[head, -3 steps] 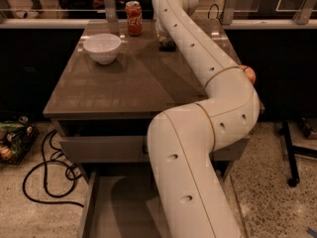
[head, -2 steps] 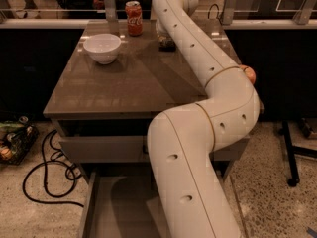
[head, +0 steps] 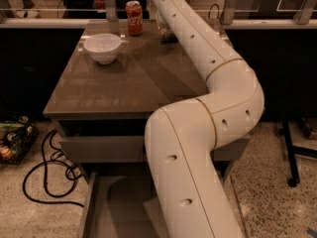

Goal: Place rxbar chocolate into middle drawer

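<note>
My gripper (head: 165, 29) is at the far end of the table top, right of the red soda can (head: 133, 18), and is mostly hidden behind my own white arm (head: 213, 68). A small dark flat thing, which looks like the rxbar chocolate (head: 170, 40), is held in the gripper, just above the table. The middle drawer (head: 116, 207) is pulled out at the bottom of the view, showing a plain grey floor and low side walls. My arm covers its right part.
A white bowl (head: 102, 47) stands at the table's far left. The brown table top (head: 124, 83) reaches to a railing at the back. A black cable (head: 47, 177) and a basket (head: 12, 140) lie on the floor at left. A black stand leg (head: 290, 152) is at right.
</note>
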You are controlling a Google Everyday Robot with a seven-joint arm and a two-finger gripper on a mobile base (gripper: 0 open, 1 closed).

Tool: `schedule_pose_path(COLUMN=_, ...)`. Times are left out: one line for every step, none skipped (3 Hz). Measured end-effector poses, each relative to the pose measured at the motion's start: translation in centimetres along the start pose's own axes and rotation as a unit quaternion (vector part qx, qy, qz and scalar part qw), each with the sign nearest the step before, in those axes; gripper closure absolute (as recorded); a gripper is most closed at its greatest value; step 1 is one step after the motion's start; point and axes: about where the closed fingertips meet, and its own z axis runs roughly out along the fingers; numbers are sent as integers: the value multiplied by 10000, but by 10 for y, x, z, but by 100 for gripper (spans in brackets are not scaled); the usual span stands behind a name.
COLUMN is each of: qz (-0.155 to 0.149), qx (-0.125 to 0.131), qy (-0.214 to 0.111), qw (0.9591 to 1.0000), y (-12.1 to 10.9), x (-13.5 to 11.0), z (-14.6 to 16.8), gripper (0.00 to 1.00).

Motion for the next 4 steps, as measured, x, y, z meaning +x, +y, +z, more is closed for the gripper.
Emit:
schedule_pose_path(qz=-397, qx=374, qy=-195, qw=9983, y=-8, x=-34, z=-74, gripper=100)
schedule_pose_path(qz=-698, qx=630, qy=-315, qw=9951, y=-17, x=-51, z=-136, gripper=100)
schedule_pose_path(qz=-848, qx=832, qy=-527, qw=9915, y=-31, x=-58, z=-194, gripper=100)
schedule_pose_path(qz=-705, qx=923, qy=-1000, qw=9882, y=-50, x=-62, z=-257, gripper=100)
